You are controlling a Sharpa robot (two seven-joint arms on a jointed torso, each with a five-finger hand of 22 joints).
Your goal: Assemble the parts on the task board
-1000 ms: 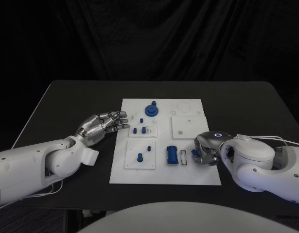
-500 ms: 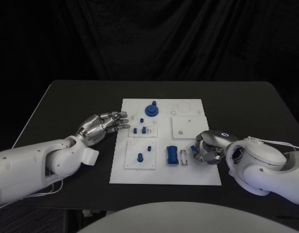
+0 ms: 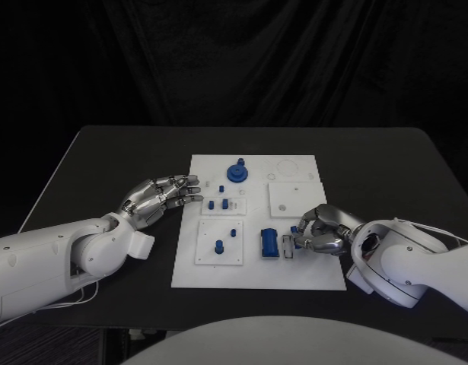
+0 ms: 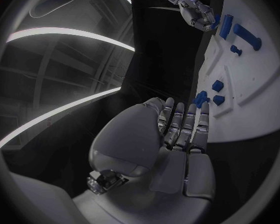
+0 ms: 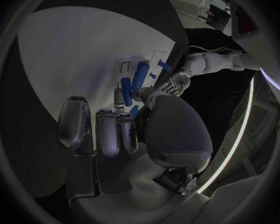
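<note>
The white task board (image 3: pixel 300 270) lies in the middle of the black table. My right hand (image 3: pixel 319 232) hangs over the board's right side, beside a narrow slot (image 3: pixel 288 247) and a long blue block (image 3: pixel 269 243). It appears to pinch a small blue part (image 5: pixel 133 110) between thumb and fingers. The same block (image 5: pixel 140 74) shows in the right wrist view beyond my fingers. My left hand (image 3: pixel 163 194) rests at the board's left edge with its fingers apart and nothing in them, close to small blue parts (image 3: pixel 225 204).
A blue round part with a stem (image 3: pixel 237 171) stands at the board's far side. A blue peg (image 3: pixel 219 245) stands on the near-left panel. Bare black table (image 3: pixel 409 167) surrounds the board.
My right hand has moved left over the board toward the slot beside the blue block, and its wrist has turned. The left hand has stayed where it was.
</note>
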